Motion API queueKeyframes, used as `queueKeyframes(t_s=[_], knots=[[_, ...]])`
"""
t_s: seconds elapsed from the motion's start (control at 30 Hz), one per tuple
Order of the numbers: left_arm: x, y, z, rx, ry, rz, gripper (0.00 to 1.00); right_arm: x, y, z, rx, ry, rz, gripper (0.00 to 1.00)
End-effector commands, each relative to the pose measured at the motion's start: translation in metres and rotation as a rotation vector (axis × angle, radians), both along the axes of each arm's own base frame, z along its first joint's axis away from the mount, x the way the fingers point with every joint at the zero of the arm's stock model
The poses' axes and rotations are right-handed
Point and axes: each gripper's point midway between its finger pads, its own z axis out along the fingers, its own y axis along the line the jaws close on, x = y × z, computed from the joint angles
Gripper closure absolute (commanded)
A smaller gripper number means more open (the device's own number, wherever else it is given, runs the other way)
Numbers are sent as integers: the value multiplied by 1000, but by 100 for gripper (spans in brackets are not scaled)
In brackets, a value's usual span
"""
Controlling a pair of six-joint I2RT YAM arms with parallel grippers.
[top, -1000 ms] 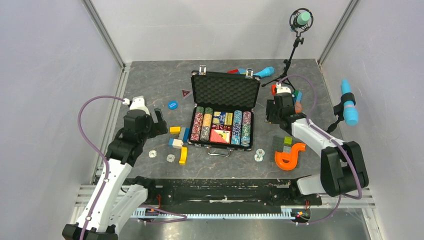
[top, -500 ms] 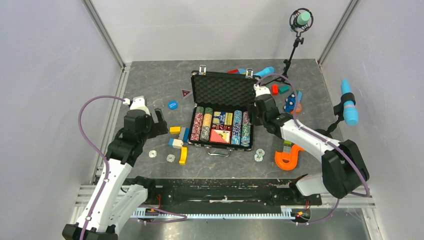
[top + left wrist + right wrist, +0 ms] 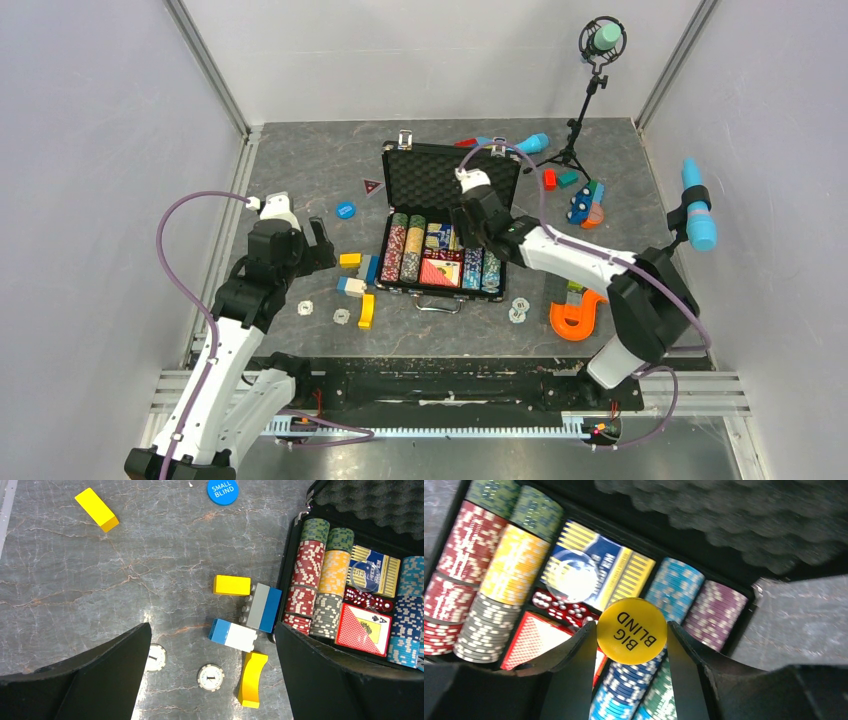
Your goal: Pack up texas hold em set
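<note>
The right gripper [image 3: 466, 222] hovers over the open briefcase [image 3: 440, 291], which sits mid-table with its foam lid [image 3: 450, 178] tipped toward the far side. From above, we also see the left gripper [image 3: 318, 243] spread wide and empty, left of the case and above scattered toy blocks [image 3: 350, 287].

From the left wrist, we see a blue small blind button [image 3: 222, 491] lying flat on the table, far and left of the case. Two white chips [image 3: 210, 677] lie on the near side, also outside the case.

From the right wrist, we see the fingers [image 3: 574, 650] clamped on the rim of a yellow big blind button [image 3: 632, 630], held above the card decks [image 3: 596, 572] and chip rows [image 3: 509, 575]. We judge the button light, stiff and smooth. Pinching opposite edges suits it, though it could pivot or slip. The flat-lying pieces look harder, offering only thin edges to grip.
</note>
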Motion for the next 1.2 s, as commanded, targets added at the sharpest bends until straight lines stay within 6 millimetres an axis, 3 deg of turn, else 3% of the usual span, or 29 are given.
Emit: queueKeyframes(t_s=[0.0, 0.13, 0.37, 0.73, 0.87, 1.17], knots=[[5, -2, 6, 9, -32, -17, 0, 17, 35, 19, 9, -75, 46, 48], [5, -1, 6, 11, -32, -17, 0, 22, 51, 13, -7, -70, 63, 48], [5, -1, 6, 10, -31, -17, 0, 30, 51, 3, -51, -63, 46, 47], [5, -1, 4, 13, -26, -16, 0, 34, 55, 4, -68, -62, 75, 30], [5, -2, 4, 11, -24, -18, 0, 24, 37, 11, -65, -70, 34, 31], [6, -4, 2, 6, -19, -25, 0, -24, -34, 16, -28, -68, -72, 32]])
